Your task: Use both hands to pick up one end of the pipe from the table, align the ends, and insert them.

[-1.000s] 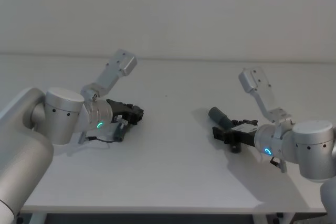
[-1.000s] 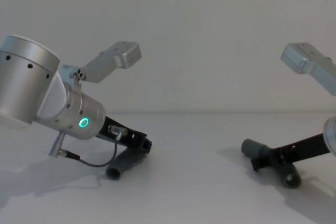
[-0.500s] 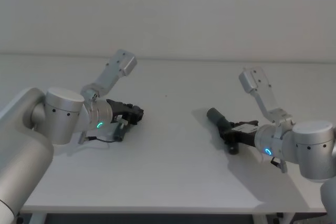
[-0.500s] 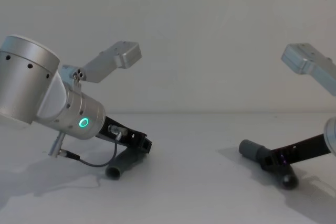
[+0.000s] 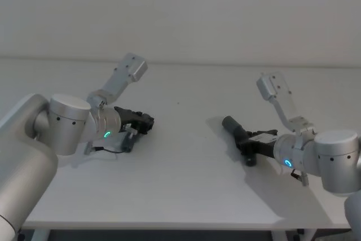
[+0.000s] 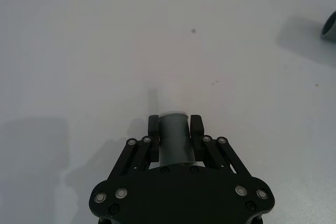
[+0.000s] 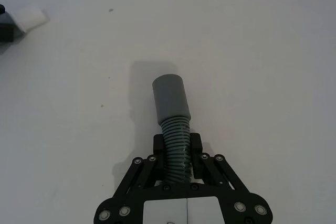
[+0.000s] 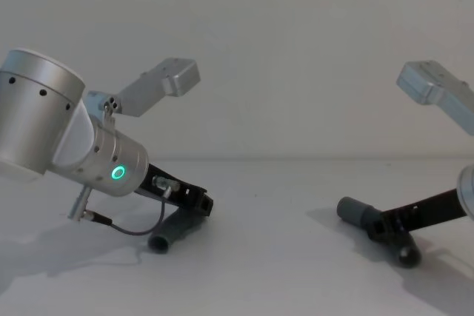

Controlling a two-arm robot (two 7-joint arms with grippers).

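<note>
Two dark-grey ribbed pipe pieces rest on the white table [image 5: 180, 196]. My left gripper [image 5: 148, 121] [image 6: 175, 129] [image 8: 204, 203] is shut on one piece [image 8: 172, 232], just behind its narrow whitish tip [image 6: 172, 116]; the other end of that piece slants down to the table. On the right, my right gripper [image 5: 243, 143] [image 7: 178, 144] [image 8: 378, 224] is shut on the ribbed part of the second piece [image 7: 175, 137], low over the table. Its wide grey cuff [image 7: 170, 96] [image 5: 229, 122] [image 8: 351, 211] sticks out past the fingertips.
A plain white wall rises behind the table's far edge [image 5: 186, 63]. Open white table lies between the two grippers. The table's front edge [image 5: 169, 225] runs close in front of me.
The right gripper's fingers have drawn in from a wider stance and now clamp the ribbed hose. The left gripper and its piece have stayed put.
</note>
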